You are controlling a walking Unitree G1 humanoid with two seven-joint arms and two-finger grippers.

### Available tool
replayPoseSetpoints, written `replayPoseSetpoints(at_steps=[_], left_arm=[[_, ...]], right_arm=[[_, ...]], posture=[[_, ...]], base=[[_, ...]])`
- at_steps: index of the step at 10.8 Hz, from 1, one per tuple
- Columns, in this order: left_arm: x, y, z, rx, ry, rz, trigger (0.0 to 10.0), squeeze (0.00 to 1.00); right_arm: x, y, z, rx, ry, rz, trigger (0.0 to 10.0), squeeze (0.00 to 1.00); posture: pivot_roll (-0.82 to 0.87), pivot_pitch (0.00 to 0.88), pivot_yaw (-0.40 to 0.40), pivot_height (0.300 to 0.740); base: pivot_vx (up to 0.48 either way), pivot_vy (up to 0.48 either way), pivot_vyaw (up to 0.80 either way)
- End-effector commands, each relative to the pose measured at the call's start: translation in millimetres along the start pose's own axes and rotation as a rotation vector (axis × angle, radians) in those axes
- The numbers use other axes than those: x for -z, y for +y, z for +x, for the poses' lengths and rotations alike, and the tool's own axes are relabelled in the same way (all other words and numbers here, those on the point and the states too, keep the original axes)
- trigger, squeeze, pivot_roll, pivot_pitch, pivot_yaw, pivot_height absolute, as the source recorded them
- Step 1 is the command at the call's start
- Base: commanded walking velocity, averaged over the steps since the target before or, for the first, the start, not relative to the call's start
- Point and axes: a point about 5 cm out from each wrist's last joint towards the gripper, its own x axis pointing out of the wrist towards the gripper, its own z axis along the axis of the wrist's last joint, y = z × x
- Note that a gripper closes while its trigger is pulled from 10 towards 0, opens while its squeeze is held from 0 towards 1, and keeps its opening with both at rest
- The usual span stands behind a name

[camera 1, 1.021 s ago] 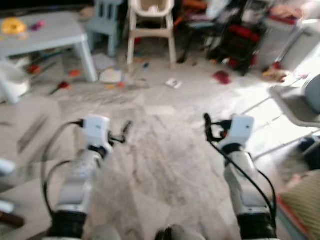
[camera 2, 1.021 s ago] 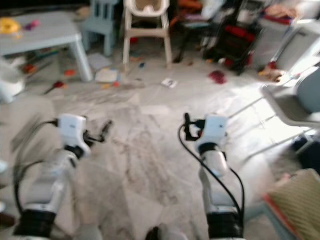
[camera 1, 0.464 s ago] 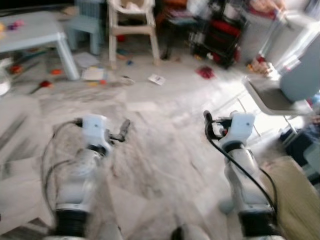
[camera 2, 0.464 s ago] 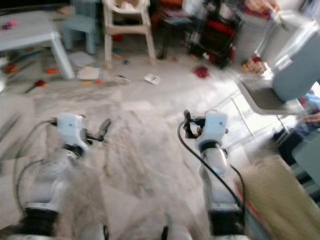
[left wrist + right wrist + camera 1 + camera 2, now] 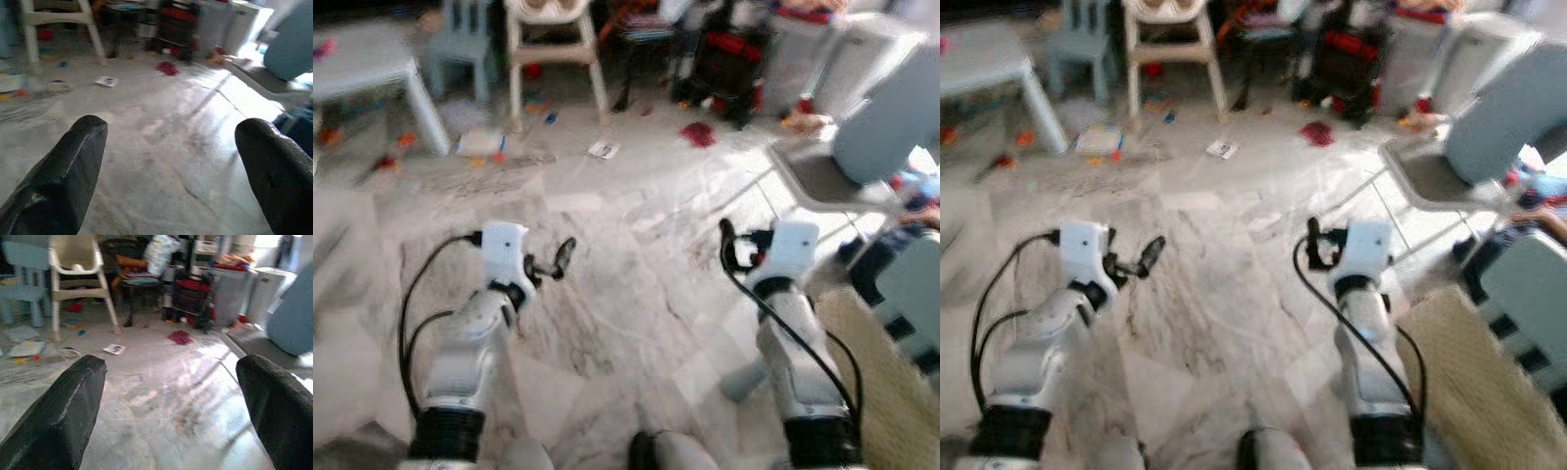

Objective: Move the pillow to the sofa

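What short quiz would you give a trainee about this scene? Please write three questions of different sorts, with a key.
1. On which side of the robot does the tan pillow lie?
A. its left
B. its right
C. straight ahead
2. True or false: the left gripper and the right gripper are both shut on toys.
3. What colour is the small cloth on the floor ahead?

Key: 1 B. 2 false: both are open and hold nothing. 3 red.
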Motion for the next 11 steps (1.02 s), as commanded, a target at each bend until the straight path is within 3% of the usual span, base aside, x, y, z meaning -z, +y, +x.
replayPoseSetpoints(at_steps=[1, 9, 11], left_arm=[[-1.3, -1.6, -0.8, 0.012, 0.004, -0.002, 10.0, 0.00], [1.6, -5.8, 1.4, 0.034, 0.033, 0.004, 10.0, 0.00], [-1.8, -9.5, 0.7, 0.075, -0.004, 0.015, 10.0, 0.00]], right_arm=[[0.6, -2.8, -2.5, 0.010, 0.001, -0.006, 10.0, 0.00], [-5.5, -6.3, 0.9, 0.033, -0.003, -0.021, 10.0, 0.00], [-5.4, -7.1, 0.9, 0.045, -0.007, -0.021, 10.0, 0.00]], posture=[[0.04, 0.100, -0.081, 0.740], [0.02, 0.109, -0.077, 0.740], [0.02, 0.108, -0.074, 0.740]], base=[[0.000, 0.480, -0.80], [0.000, 0.480, -0.80], [0.000, 0.000, -0.80]])
